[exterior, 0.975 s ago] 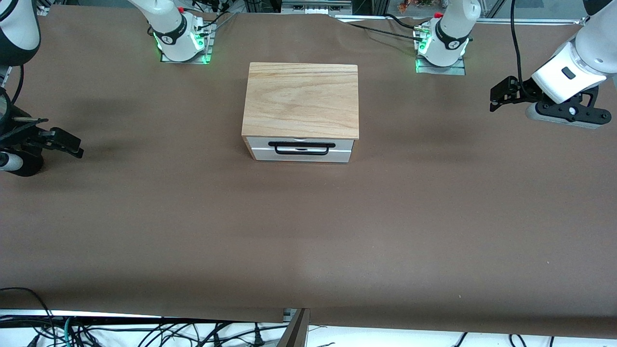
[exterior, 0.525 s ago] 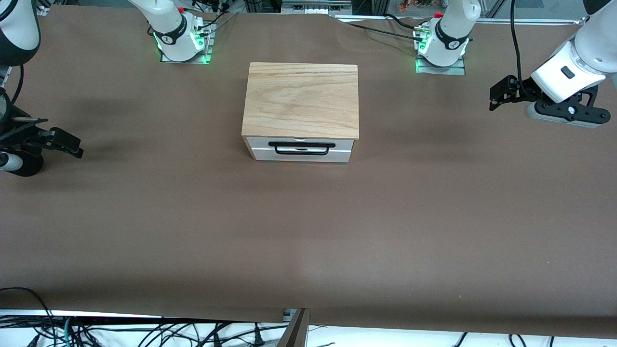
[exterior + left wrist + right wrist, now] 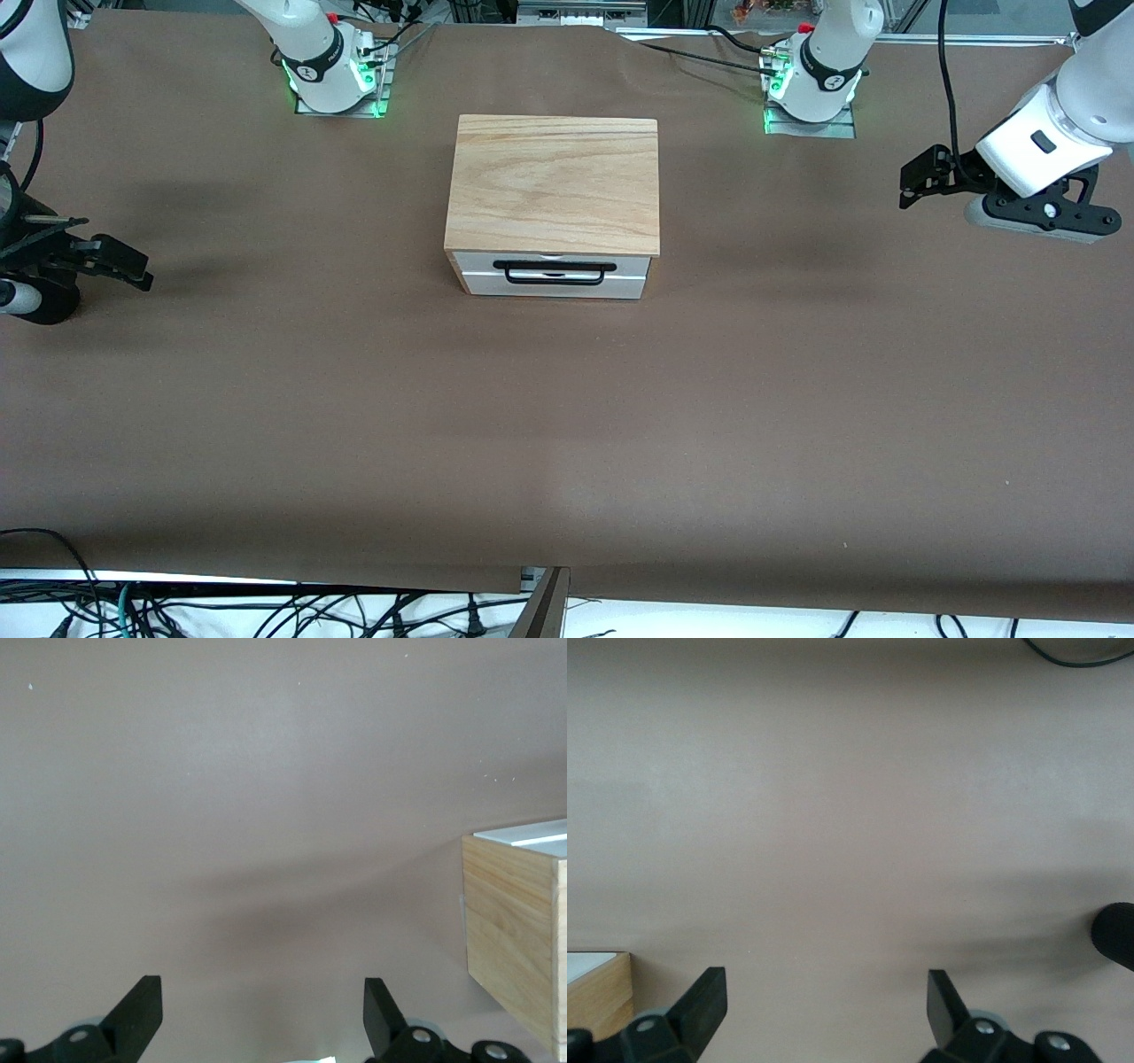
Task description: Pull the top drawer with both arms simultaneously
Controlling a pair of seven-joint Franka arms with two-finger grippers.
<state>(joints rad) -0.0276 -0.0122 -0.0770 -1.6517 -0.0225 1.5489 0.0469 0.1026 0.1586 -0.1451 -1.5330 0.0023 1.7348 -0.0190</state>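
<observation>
A: What do I have on screen, starting at the right arm's end?

B: The right arm's black two-finger gripper [image 3: 133, 266] hangs over bare brown table [image 3: 567, 425], fingers spread wide, holding nothing, well apart from the pale wood-topped cabinet [image 3: 554, 182].

A: And the drawer?

B: The white-fronted top drawer [image 3: 554, 273] with its black bar handle [image 3: 555, 270] sits shut in that cabinet. The left arm's black gripper [image 3: 912, 177] hangs toward the other end, equally wide open and empty.
</observation>
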